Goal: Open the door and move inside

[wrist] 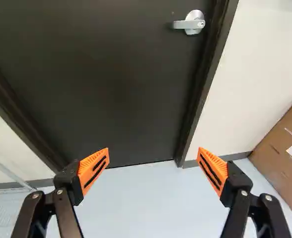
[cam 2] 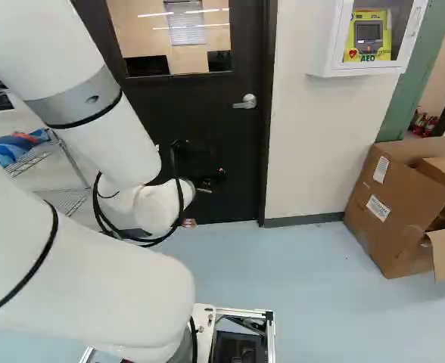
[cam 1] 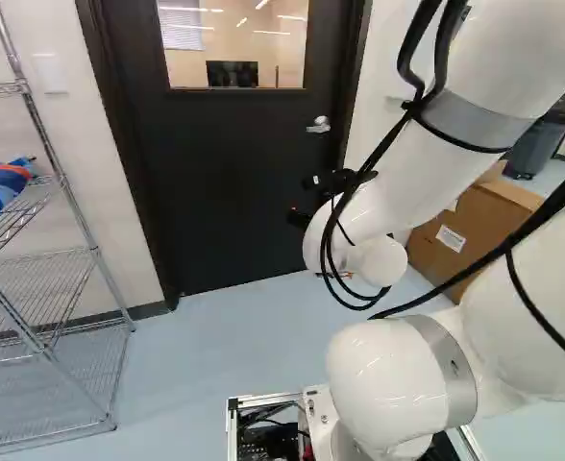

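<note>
The claw stands wide open, its two sides well apart, short of the closed door. The handle sits near the door's right edge, below the window.

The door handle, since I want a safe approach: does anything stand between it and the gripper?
Nothing visible does. In the wrist view the handle shows uncovered on the closed door, ahead of the open gripper; the cardboard box stands off to the side, beyond the door frame.
</note>
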Controlling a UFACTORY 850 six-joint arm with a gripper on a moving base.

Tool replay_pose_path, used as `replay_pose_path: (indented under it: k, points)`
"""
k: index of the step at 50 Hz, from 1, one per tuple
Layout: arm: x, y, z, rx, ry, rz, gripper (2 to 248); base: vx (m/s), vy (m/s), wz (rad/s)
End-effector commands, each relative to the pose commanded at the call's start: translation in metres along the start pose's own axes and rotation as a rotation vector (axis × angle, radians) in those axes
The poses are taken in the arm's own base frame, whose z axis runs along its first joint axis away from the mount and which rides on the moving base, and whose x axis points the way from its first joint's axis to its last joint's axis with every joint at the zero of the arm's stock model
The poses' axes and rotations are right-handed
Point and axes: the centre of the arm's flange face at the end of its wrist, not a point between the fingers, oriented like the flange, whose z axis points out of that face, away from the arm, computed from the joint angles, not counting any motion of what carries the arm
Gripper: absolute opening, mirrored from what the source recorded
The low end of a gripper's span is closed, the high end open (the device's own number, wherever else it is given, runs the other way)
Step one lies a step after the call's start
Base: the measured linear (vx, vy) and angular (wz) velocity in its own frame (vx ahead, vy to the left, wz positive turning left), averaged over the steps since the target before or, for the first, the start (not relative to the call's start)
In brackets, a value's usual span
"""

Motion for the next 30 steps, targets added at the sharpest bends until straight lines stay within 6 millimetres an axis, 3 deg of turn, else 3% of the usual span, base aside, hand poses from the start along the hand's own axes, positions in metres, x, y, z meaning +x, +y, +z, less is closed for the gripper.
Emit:
replay_pose_path:
  k: [30]
  points:
    - [0.0, 0.0, 0.0, 0.0, 0.0, 0.0, 247, 0.118, 0.07, -0.215]
